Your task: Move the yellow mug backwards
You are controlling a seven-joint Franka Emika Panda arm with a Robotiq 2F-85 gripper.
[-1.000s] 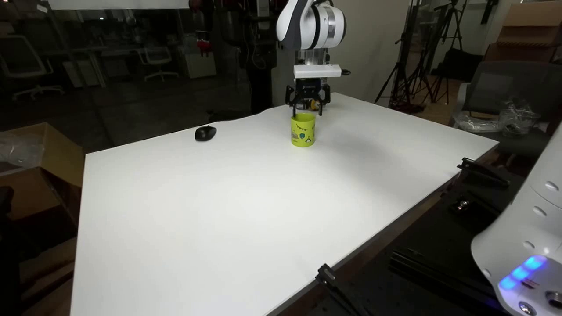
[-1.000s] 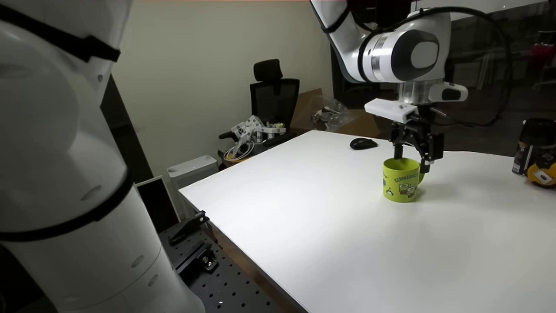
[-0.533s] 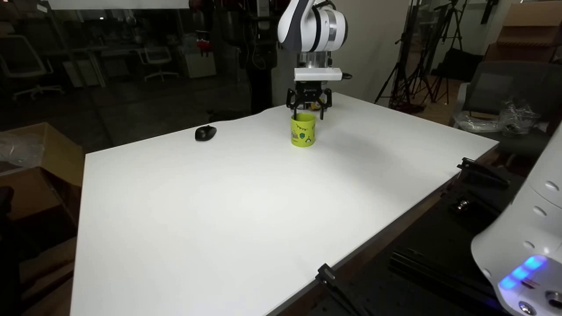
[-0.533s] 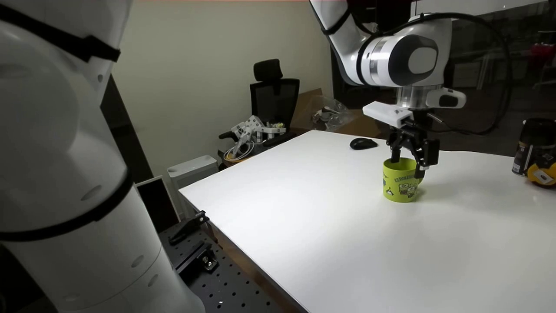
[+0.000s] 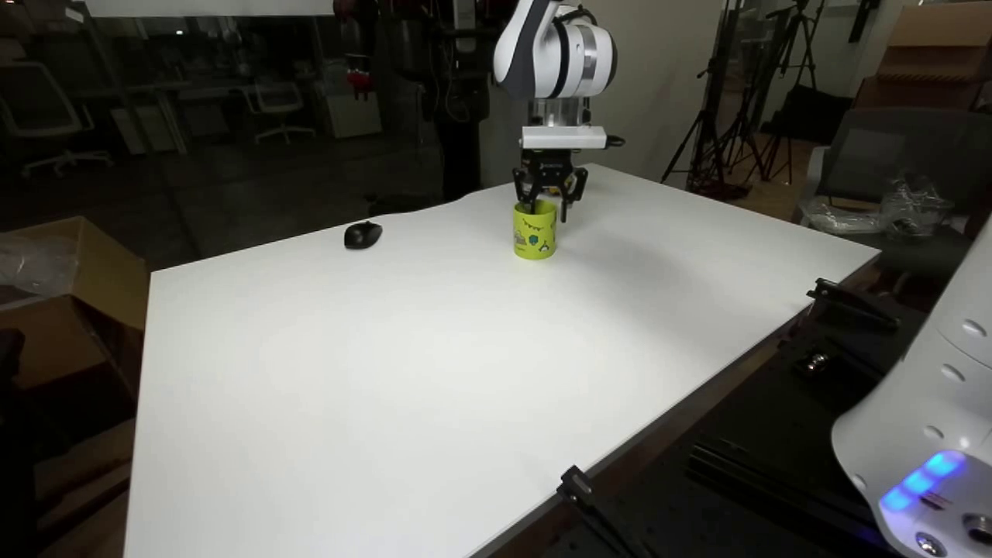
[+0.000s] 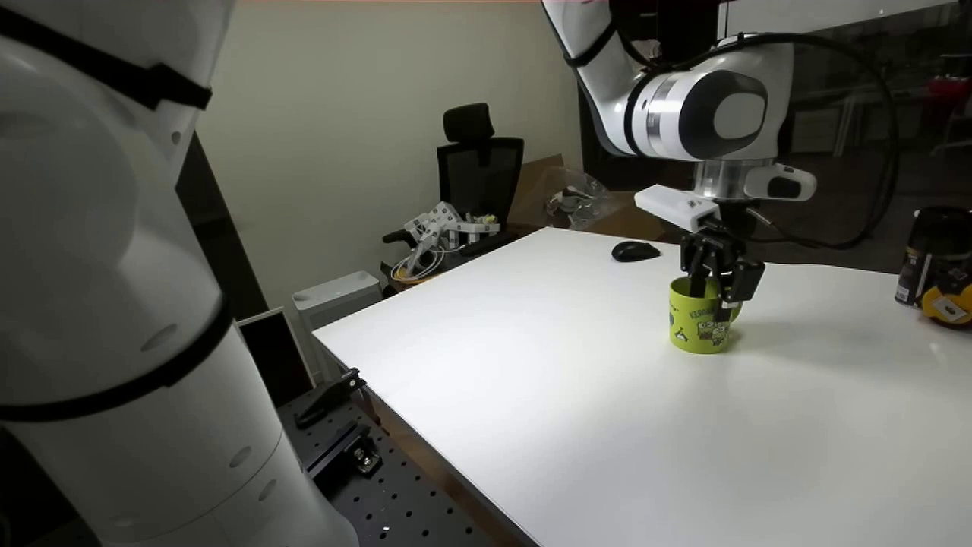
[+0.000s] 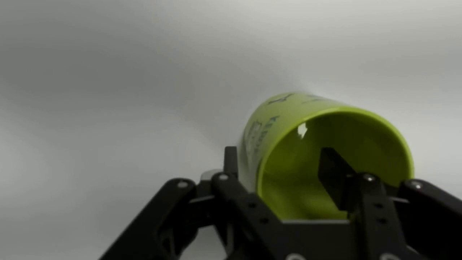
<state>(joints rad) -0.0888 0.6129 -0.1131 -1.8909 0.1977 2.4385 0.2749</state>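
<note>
The yellow mug stands upright on the white table in both exterior views (image 5: 535,239) (image 6: 692,328), with dark prints on its side. Its handle (image 6: 736,312) is partly hidden behind a finger. In the wrist view the mug (image 7: 285,108) shows from above, open side up. My gripper (image 5: 549,215), seen also in an exterior view (image 6: 710,305) and the wrist view (image 7: 279,159), straddles the mug's wall. One finger (image 7: 334,177) is inside the mug, apart from the wall. The other finger (image 7: 231,160) is outside, close beside the wall; contact cannot be told. The jaws are partly open.
A black computer mouse (image 5: 363,235) lies by the table's far edge, also in an exterior view (image 6: 635,251). A dark bottle (image 6: 938,235) and a yellow-black object (image 6: 951,305) stand at one side. Black clamps (image 5: 577,487) grip the table's edge near the robot base.
My gripper has come down, and one finger now reaches into the mug while the other is beside it. The fingers have drawn closer together. The mug has not moved.
</note>
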